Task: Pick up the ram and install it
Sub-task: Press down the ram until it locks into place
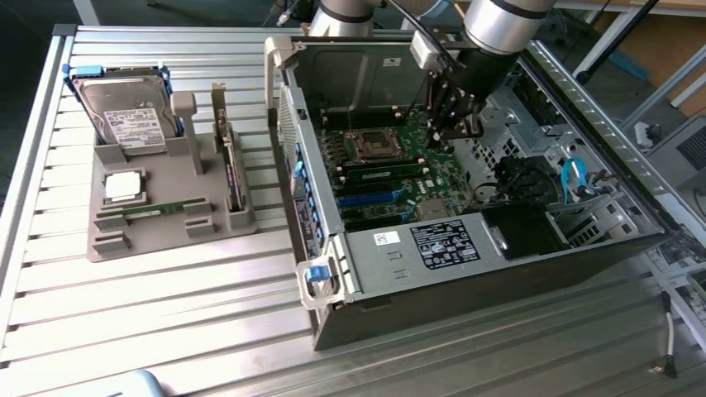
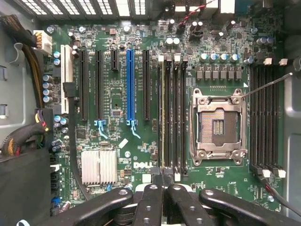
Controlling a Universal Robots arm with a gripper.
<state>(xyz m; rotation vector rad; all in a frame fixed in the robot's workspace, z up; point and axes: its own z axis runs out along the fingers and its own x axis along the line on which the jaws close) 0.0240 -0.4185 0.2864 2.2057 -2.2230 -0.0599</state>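
**Shut gripper (image 2: 162, 181) at seated ram (image 2: 163, 117)**

Held still just above it, by the look of it, with tips pinched together at one end. Seated edge-up in a memory slot beside the empty processor socket (image 2: 217, 125), inside the open case (image 1: 441, 289). Farther off, in the grey tray (image 1: 155, 231): second stick (image 1: 160, 208), hard drive (image 1: 131, 120).

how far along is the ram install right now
Done: one ram stands edge-on in a slot beside the processor socket. In hand: the gripper is shut with its fingertips at that stick's end; it neither grips nor presses it. Left: whether the stick is fully seated is unclear, and a second stick lies on the grey tray.
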